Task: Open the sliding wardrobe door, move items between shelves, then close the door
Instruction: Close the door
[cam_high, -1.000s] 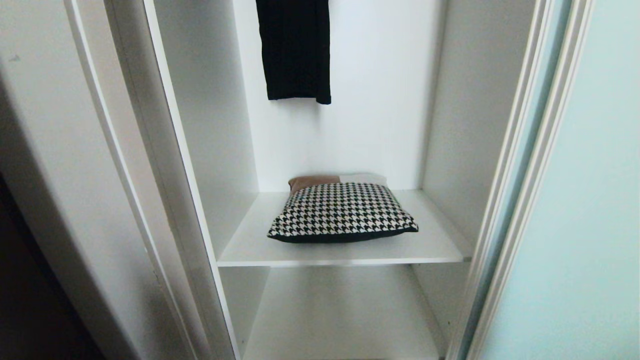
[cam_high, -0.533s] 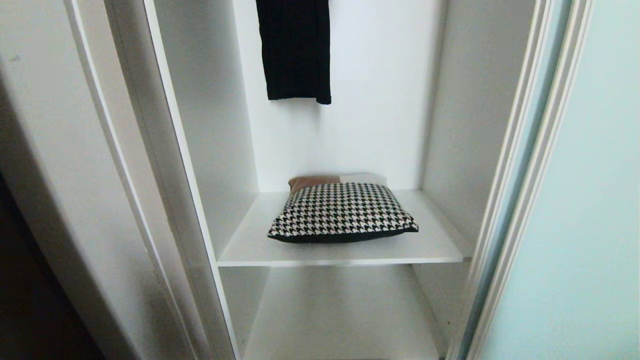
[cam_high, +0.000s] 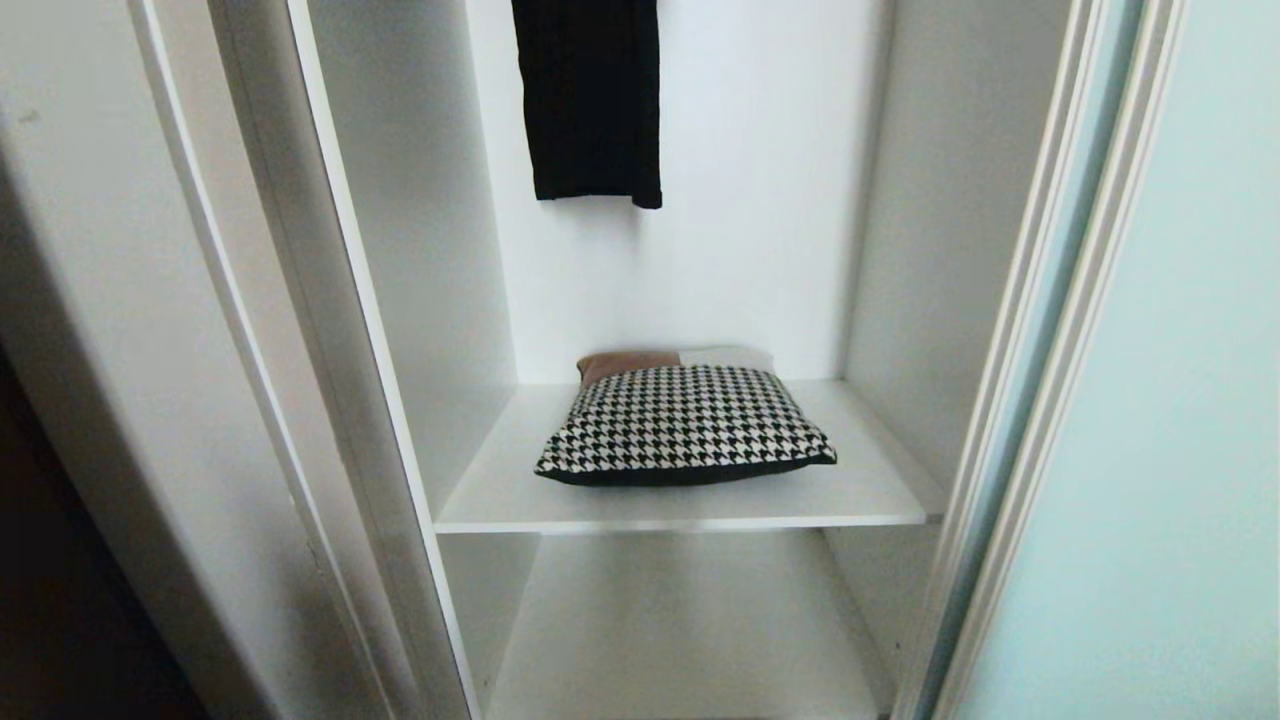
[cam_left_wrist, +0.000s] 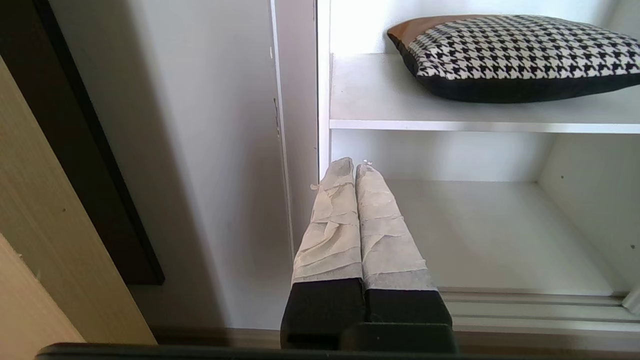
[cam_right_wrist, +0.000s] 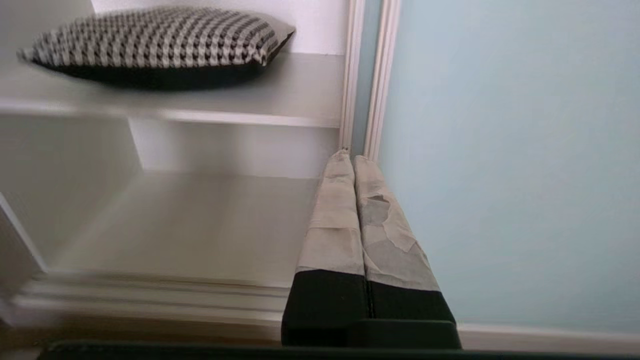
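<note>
Wardrobe compartment: white walls (cam_high: 420, 250), open, with a black garment (cam_high: 590, 100) hanging at the back.
Sliding wardrobe door: pale aqua glass panel (cam_high: 1180, 450) drawn aside; in the right wrist view it fills the side next to the right gripper (cam_right_wrist: 352, 160), whose tips point at its silvery-white frame (cam_right_wrist: 372, 75).
Upper shelf: white board (cam_high: 680, 505), higher than both grippers' tips and beyond them.
Houndstooth cushion: black-and-white, dark underside (cam_high: 685, 425), lying flat on the upper shelf, well apart from either gripper.
Lower shelf: bare board (cam_left_wrist: 500, 235) straight ahead of both grippers.
Left gripper: fingers pressed together, nothing between them (cam_left_wrist: 355, 167), tips near the off-white wardrobe side post (cam_left_wrist: 300, 100).
Right gripper: fingers pressed together, holding nothing.
</note>
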